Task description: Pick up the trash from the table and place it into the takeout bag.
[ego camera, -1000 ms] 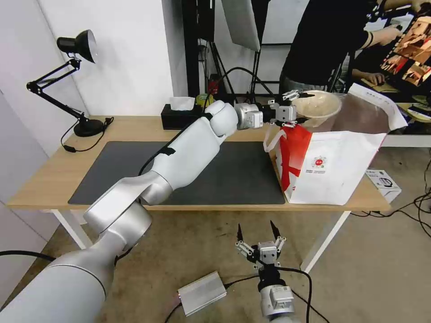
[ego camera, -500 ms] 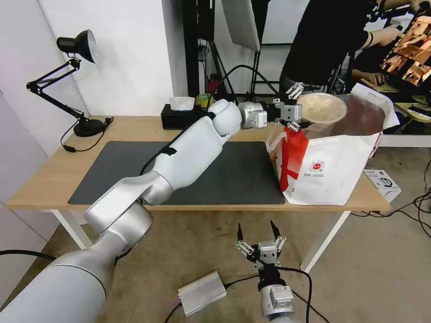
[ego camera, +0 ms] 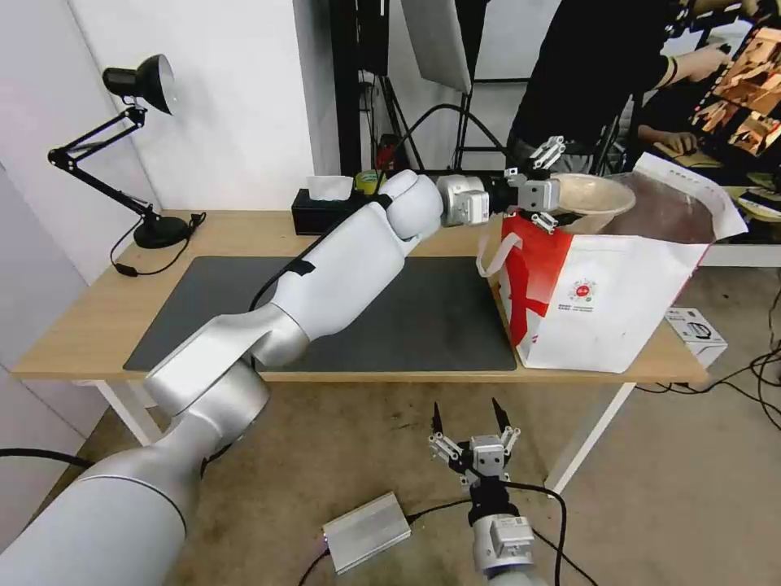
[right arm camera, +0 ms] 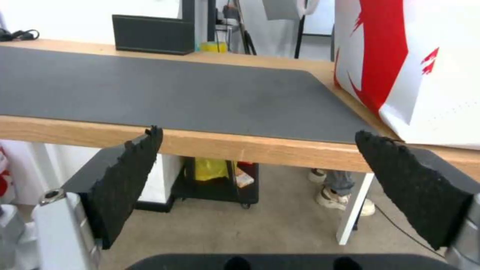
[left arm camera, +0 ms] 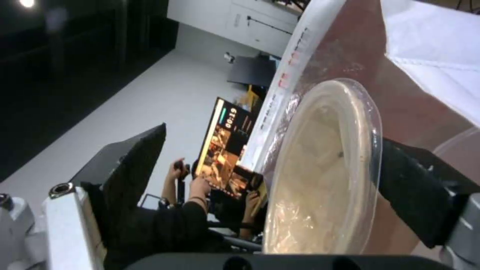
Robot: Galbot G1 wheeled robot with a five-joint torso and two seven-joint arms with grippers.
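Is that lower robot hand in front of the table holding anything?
No, the right gripper hangs open and empty in front of the table edge, fingers spread with nothing between them.

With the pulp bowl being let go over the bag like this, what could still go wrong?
The left pincer is open and letting go of the tan pulp bowl, above the takeout bag; it could slip or tip. The bag's mouth looks slack, so the bowl might catch an edge. The right pincer hangs open in front of the table.
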